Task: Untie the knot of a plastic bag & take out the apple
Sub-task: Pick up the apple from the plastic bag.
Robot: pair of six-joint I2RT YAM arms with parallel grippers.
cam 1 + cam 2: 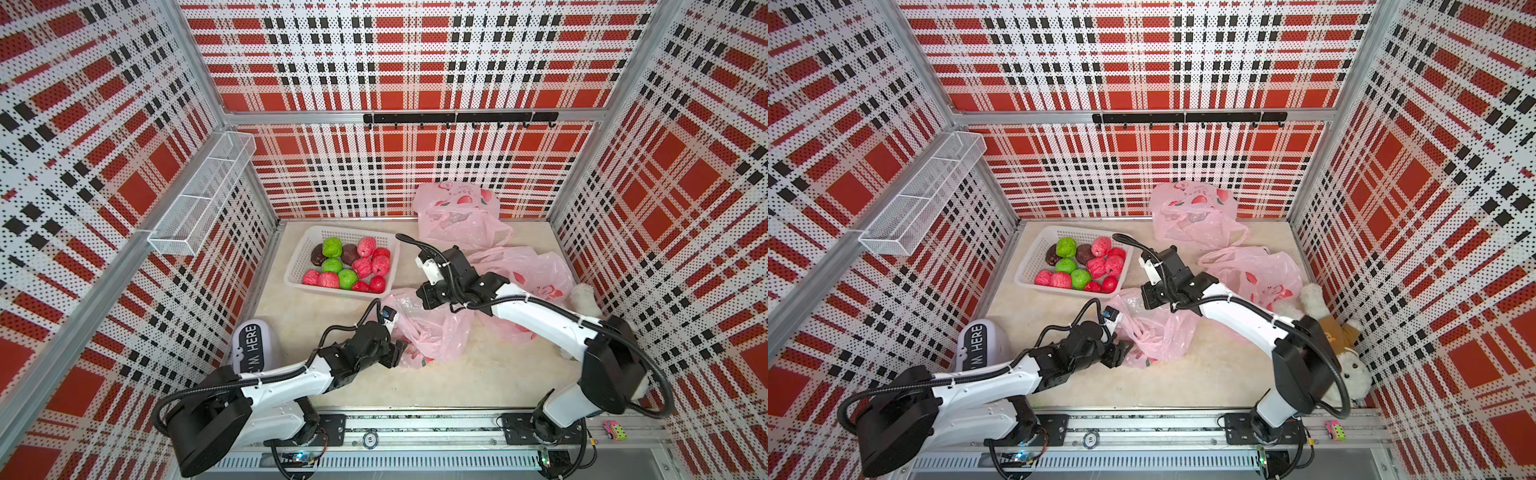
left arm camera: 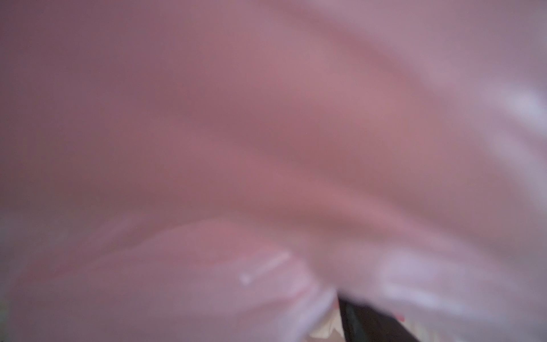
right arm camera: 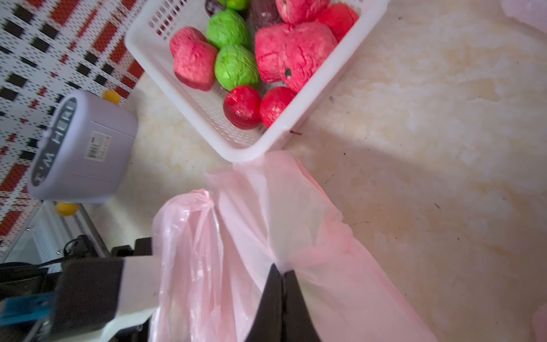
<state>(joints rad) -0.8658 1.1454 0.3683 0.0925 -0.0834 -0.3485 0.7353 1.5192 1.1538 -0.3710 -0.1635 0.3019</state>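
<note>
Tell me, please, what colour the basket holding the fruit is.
The basket is white, seen best in the right wrist view.

Left arm & right arm: white shells w/ black joints, black ribbed cables zip-tied on, black jaws.

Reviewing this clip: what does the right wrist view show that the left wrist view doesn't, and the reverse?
Right wrist only: the right claw shut on a fold of film, the white basket of fruit, a lilac tub and the table. Left wrist only: nothing distinct, just a dark sliver at one edge. Both: the pink bag, sharp in the right wrist view, a blur filling the left.
</note>
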